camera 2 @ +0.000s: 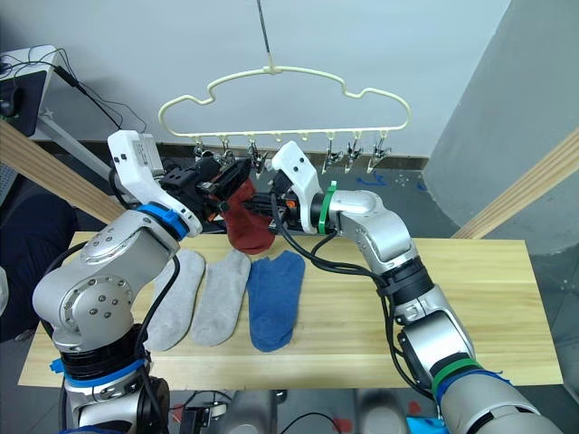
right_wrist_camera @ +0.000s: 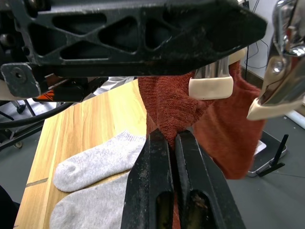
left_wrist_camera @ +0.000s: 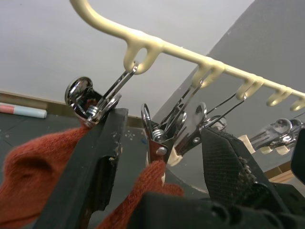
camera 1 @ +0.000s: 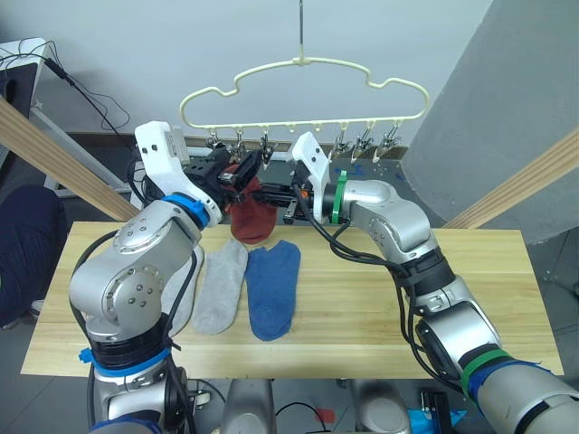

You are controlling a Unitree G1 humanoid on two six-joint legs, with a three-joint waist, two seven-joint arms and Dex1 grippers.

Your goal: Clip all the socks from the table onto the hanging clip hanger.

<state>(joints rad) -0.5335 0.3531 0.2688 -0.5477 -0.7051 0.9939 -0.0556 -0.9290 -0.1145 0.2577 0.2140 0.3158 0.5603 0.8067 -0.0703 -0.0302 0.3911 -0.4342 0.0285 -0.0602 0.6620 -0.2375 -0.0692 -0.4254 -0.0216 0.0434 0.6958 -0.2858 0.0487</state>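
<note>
The long pale wood plank desk lies below me, with two light grey knit ankle socks and one blue knit ankle sock flat on it side by side. Above its far edge hangs the thin pale yellow cloud-outline clip hanger with its row of small silver metal clips. Just under those clips I hold a rust red knit ankle sock up off the desk between my arms. My right gripper is pinched together on a fold of that red fabric. My left gripper stands apart, straddling one silver clip whose cream-tipped ends sit against the sock's edge; I judge I have let that clip close on the sock.

The risk, as I see it: the clip hangs loosely on its loop and may swing away from my fingers, so the fabric misses the mouth. If my right gripper lets go and the clip's bite is too weak, the sock drops to the desk. Pushing sideways could also set the whole hanger swaying on its hook.
</note>
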